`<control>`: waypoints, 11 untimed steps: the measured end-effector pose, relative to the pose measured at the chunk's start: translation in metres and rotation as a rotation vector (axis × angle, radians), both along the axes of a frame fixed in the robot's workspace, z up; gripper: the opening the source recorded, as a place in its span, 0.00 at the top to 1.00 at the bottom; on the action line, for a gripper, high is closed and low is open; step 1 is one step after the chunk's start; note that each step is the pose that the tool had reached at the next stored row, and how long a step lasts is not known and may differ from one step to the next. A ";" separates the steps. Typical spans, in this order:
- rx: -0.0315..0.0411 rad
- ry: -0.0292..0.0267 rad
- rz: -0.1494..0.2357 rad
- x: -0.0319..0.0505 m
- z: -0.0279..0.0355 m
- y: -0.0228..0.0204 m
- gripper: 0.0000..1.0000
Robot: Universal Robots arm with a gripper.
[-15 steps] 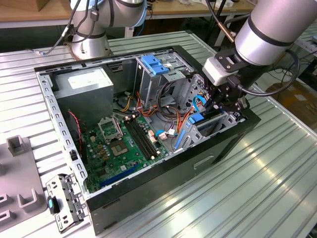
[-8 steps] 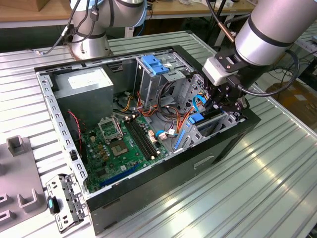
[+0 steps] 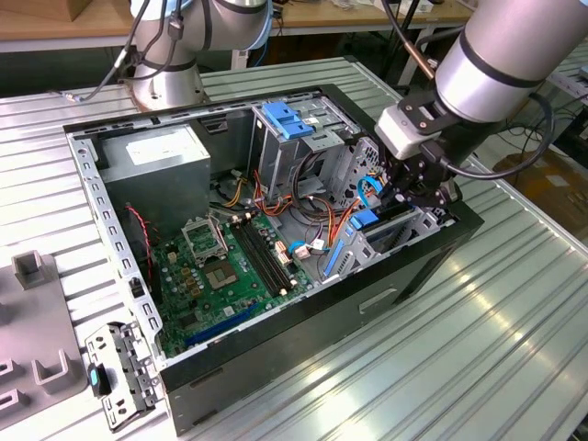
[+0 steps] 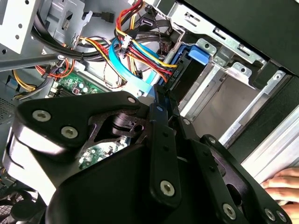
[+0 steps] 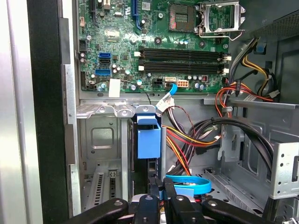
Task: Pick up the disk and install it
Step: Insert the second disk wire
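One gripper point(image 3: 418, 188) over the disk point(image 5: 148, 140) (motherboard point(image 5: 159, 51) visible beyond)

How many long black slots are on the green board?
4. The black slots lie side by side on the green board, between the processor socket and the edge nearest the orange cables. None seems hidden.

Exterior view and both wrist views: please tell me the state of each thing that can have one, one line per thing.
Computer case: lying on its side, open, no side panel on it.
Disk: on edge in the drive bay; how deep, I cannot tell.
Gripper: at the disk's near edge.
Processor socket: empty, no cooler on it.
Memory slots: empty.
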State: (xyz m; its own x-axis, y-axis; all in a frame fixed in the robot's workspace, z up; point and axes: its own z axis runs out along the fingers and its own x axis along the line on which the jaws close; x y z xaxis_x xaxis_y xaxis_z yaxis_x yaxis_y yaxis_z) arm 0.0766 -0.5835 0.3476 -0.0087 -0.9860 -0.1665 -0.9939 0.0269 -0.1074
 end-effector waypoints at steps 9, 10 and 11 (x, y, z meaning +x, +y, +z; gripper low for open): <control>-0.0001 0.0000 -0.010 -0.0001 -0.0022 -0.0002 0.84; -0.0001 -0.0001 -0.010 -0.0001 -0.0026 -0.0002 0.84; -0.0002 0.0000 -0.010 -0.0001 -0.0031 -0.0002 0.84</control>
